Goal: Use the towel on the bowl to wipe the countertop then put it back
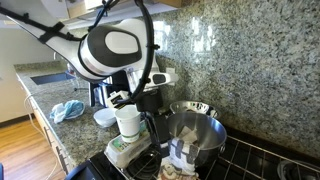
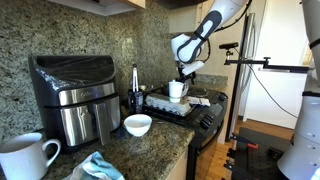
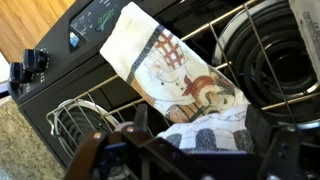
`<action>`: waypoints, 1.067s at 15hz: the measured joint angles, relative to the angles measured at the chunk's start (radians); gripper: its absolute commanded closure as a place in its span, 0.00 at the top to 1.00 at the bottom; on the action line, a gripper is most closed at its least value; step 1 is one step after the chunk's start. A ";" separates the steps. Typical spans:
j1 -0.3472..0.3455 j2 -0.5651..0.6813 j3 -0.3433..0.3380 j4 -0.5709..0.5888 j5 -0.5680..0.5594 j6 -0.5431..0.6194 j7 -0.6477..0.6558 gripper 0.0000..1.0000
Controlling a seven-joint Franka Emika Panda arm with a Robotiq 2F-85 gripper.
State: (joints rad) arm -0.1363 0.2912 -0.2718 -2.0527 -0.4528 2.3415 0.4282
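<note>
The towel [image 3: 170, 70], cream with a dark printed pattern, lies spread over the black stove grates; its near end reaches under my gripper [image 3: 185, 150]. The gripper is open, with one finger on each side of that end and nothing pinched. In an exterior view the gripper [image 1: 158, 135] hangs low over the stove, just beside the large steel bowl [image 1: 200, 135], and a pale patch of the towel [image 1: 182, 156] shows in front of the bowl. The speckled granite countertop [image 1: 70, 130] [image 2: 150, 150] runs beside the stove.
A white cup [image 1: 128, 120] stands on a pale carton close to the gripper. On the counter are a small white bowl [image 2: 138, 124], a light blue cloth [image 1: 68, 110], an air fryer [image 2: 70, 95] and a mug [image 2: 25, 158]. A coil burner [image 3: 285, 50] lies right of the towel.
</note>
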 measured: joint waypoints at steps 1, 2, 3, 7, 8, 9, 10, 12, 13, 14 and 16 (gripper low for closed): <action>-0.001 0.000 -0.003 -0.008 -0.001 0.024 -0.010 1.00; -0.001 0.000 -0.006 -0.016 -0.003 0.051 -0.015 1.00; -0.002 0.000 -0.011 -0.023 -0.006 0.076 -0.018 1.00; -0.003 0.000 -0.033 -0.057 -0.036 0.184 -0.050 1.00; -0.003 0.000 -0.040 -0.066 -0.047 0.211 -0.053 1.00; -0.004 0.000 -0.046 -0.075 -0.053 0.234 -0.056 1.00; -0.004 0.000 -0.052 -0.083 -0.056 0.254 -0.062 1.00; -0.004 0.000 -0.063 -0.098 -0.056 0.285 -0.082 1.00; -0.004 0.000 -0.067 -0.105 -0.056 0.296 -0.092 1.00; -0.004 0.000 -0.071 -0.111 -0.058 0.311 -0.096 1.00; -0.003 0.000 -0.078 -0.125 -0.073 0.353 -0.115 1.00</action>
State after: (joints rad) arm -0.1395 0.2909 -0.3498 -2.1778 -0.5259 2.6941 0.3131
